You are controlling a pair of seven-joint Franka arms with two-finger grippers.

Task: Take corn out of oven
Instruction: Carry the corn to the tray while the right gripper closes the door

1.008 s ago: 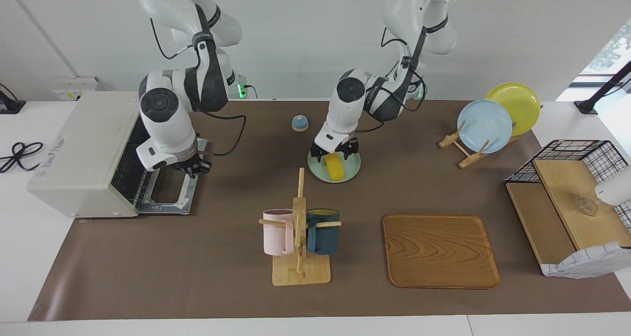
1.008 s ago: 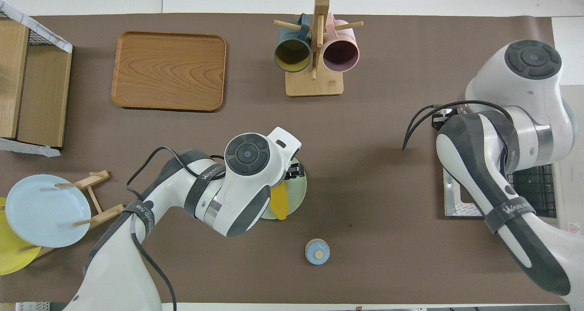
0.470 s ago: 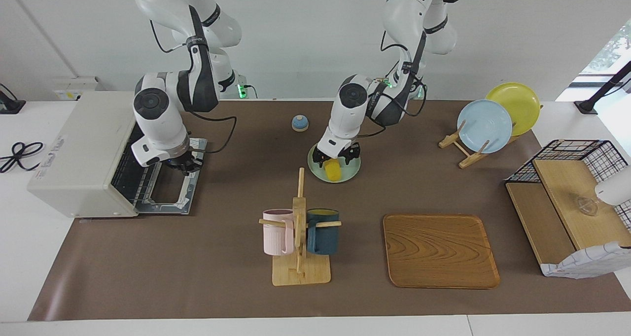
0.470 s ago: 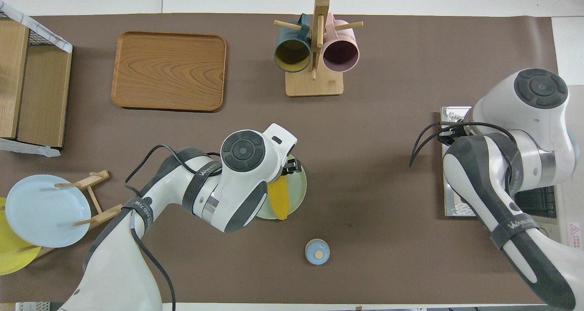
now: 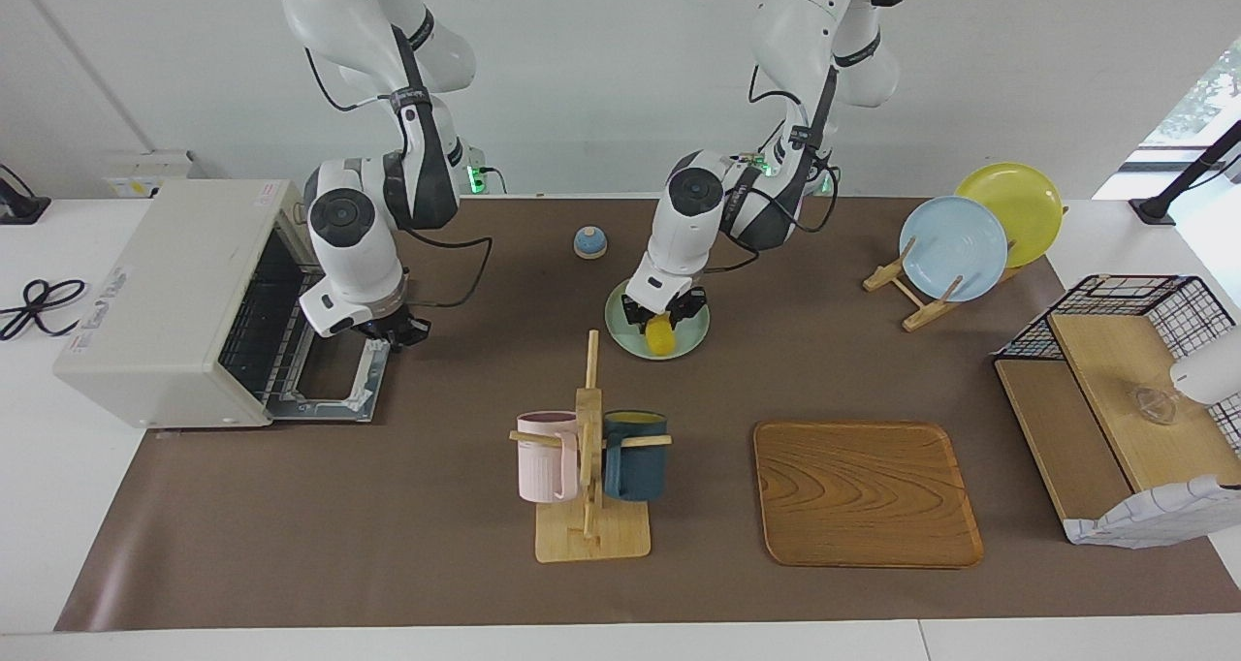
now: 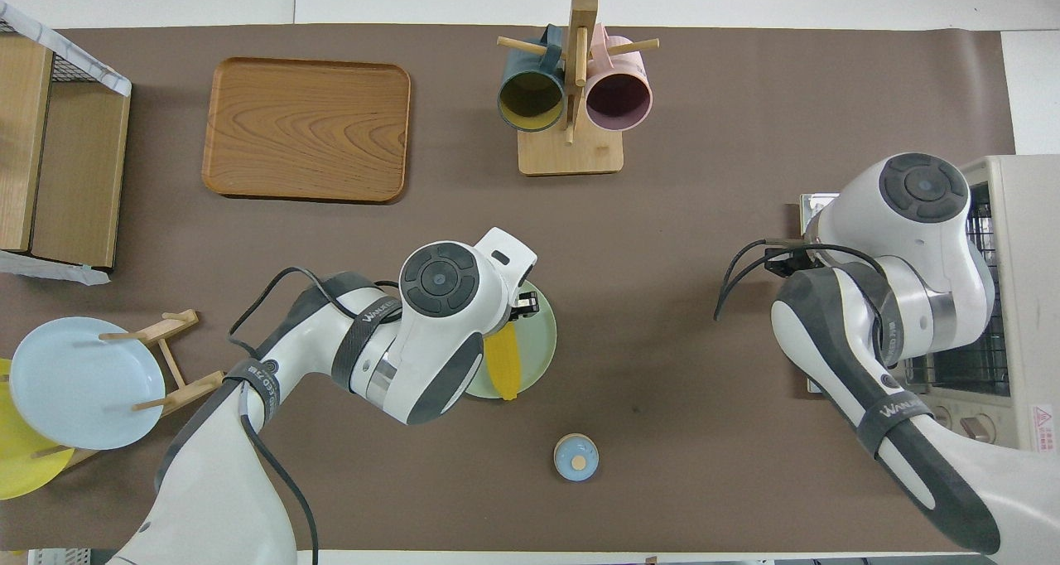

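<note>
The corn [image 5: 660,335] is a yellow cob lying on a pale green plate [image 5: 692,336] in the middle of the table; it also shows in the overhead view [image 6: 503,366] on the plate [image 6: 540,341]. My left gripper [image 5: 663,312] is low over the end of the corn that is farther from the robots. The off-white oven [image 5: 160,283] stands at the right arm's end with its door [image 5: 334,388] dropped flat and its wire rack bare. My right gripper [image 5: 385,332] hangs over the door's outer edge.
A small blue knob [image 5: 589,242] sits nearer the robots than the plate. A wooden mug rack [image 5: 589,467] with two mugs and a wooden tray [image 5: 866,493] lie farther out. A plate stand [image 5: 955,247] and a wire basket shelf [image 5: 1125,390] are at the left arm's end.
My right arm has come lower at the oven's mouth, uncovering more of the oven's top in the overhead view. My left gripper has stayed over the corn, a little lower.
</note>
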